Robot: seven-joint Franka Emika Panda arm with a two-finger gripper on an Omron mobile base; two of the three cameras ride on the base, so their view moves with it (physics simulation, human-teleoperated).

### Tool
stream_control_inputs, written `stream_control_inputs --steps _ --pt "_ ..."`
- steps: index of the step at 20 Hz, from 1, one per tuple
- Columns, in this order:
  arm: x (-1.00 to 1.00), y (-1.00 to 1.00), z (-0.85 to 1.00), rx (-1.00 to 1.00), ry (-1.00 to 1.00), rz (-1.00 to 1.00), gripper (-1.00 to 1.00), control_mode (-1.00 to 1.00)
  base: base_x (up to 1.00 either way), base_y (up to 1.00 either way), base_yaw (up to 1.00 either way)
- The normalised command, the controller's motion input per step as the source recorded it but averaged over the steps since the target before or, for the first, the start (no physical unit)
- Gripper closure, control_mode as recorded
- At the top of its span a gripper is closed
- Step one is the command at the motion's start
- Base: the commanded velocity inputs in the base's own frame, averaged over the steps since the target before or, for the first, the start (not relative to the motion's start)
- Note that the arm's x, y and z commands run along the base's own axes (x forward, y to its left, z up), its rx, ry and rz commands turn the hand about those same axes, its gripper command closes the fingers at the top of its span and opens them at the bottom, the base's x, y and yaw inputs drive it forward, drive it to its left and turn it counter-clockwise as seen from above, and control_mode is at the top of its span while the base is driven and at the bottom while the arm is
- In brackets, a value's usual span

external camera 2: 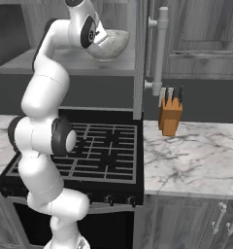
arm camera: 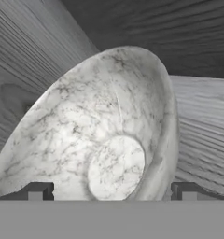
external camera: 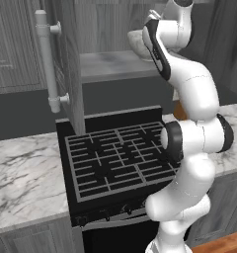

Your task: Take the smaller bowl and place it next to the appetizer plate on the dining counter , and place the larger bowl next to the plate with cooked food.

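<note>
Open cabinet shelf [external camera 2: 65, 62] above stove: arm raised, fingers [arm camera: 39, 191] spread wide (not gripping) astride larger bowl [arm camera: 100, 135].

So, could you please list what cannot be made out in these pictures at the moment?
- The larger bowl: in the left base view the arm's wrist covers most of it.
- The gripper: whether its open fingers touch the bowl; the hand view cuts off at the bottom and the arm hides contact in both base views.
- The knife block: in the left base view the arm hides nearly all of it.
</note>
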Motion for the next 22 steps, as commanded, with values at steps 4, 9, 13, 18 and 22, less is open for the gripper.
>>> stream_control_inputs --steps 4,9,13,18,22 --pt "0.35 -0.06 -0.07 0.00 0.17 0.00 -1.00 -1.00 0.00 0.00 0.00" --pt "0.38 -0.04 -0.24 0.00 0.14 -0.01 -1.00 -1.00 0.00 0.00 0.00" --pt "0.34 0.00 -0.35 0.00 0.11 -0.02 1.00 -1.00 0.00 0.00 0.00" --pt "0.22 0.00 -0.45 0.00 0.05 -0.03 1.00 -1.00 0.00 0.00 0.00" --pt "-0.18 0.00 -0.36 0.00 0.06 -0.06 1.00 -1.00 0.00 0.00 0.00"
